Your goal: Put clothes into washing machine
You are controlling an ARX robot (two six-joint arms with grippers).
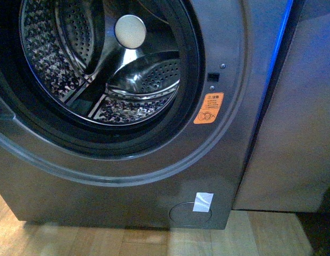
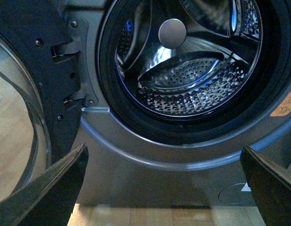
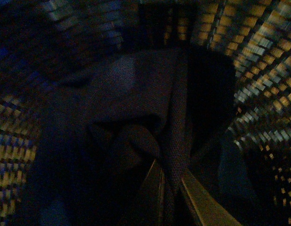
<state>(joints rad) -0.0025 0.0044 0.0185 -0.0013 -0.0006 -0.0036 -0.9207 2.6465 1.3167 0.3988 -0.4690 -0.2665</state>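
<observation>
I judge the loading step still to come: the right jaws pinch the clothes [image 3: 136, 103] inside a woven basket (out of the front view), the left jaws gape empty, so next comes lifting them out and carrying them to the drum.

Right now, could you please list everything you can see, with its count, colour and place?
washing machine: one, dark grey, straight ahead on the floor, porthole open
drum: one, perforated steel, inside the porthole; no laundry visible in the front view
door: one, dark rim with clear glass, swung open on the hinge side
warning sticker: one, orange, right of the porthole
tape patch: one, white, low on the machine's front
panel: one, grey-brown, right of the machine
floor: light wood, under the machine
garment: one, dark navy, bunched, seen only in the dim right wrist view
left hand: open, empty, facing the porthole
right hand: shut on the garment
</observation>
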